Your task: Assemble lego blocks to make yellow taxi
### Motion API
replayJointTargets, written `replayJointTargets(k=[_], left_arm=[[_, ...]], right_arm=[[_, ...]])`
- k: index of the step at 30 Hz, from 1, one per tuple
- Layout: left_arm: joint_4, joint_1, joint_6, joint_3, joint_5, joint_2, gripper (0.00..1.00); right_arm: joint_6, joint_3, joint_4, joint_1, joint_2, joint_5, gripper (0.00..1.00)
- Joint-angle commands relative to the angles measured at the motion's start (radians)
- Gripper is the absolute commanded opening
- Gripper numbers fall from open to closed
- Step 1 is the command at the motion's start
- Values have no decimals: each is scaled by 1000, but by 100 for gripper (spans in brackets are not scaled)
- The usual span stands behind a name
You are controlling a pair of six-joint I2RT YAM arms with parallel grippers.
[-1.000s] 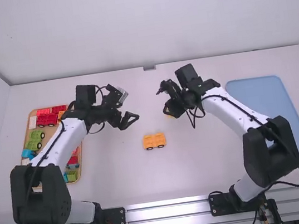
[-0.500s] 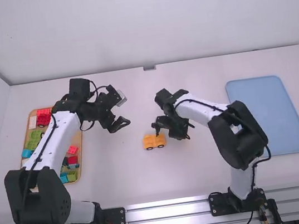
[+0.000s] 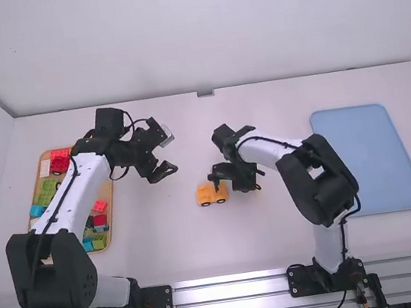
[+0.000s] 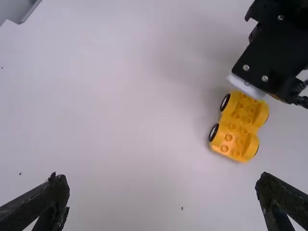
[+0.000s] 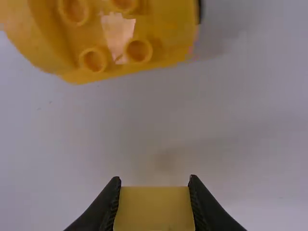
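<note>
The yellow car base (image 3: 211, 193) stands on its wheels near the middle of the table. My right gripper (image 3: 216, 180) is low, right beside its far right side. In the right wrist view my right gripper (image 5: 154, 188) is shut on a yellow block (image 5: 154, 209), with the studded car base (image 5: 108, 36) close by and apart from the block. My left gripper (image 3: 168, 170) is up and left of the car base, open. The left wrist view has my left gripper (image 4: 162, 185) wide apart with nothing between, and the car base (image 4: 236, 127) beyond it.
A wooden tray (image 3: 110, 207) of red, green and blue blocks lies at the left, partly under the left arm. A blue tray (image 3: 373, 160) lies at the right. The right arm stretches over the table between car base and blue tray.
The right gripper has come toward the camera, down to the car base, then slowed nearly to rest. The left arm has drawn back slightly to the left. The car base has stayed put.
</note>
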Motion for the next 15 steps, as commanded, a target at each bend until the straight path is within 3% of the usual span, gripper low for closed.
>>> replayJointTargets(k=[1,15], left_arm=[[-8,3,21,5,11,1,99],[-22,10,22,5,11,1,99]], right_arm=[[26,-15,10,-17,13,-23,0],[28,-64,35,-23,13,-38,1]])
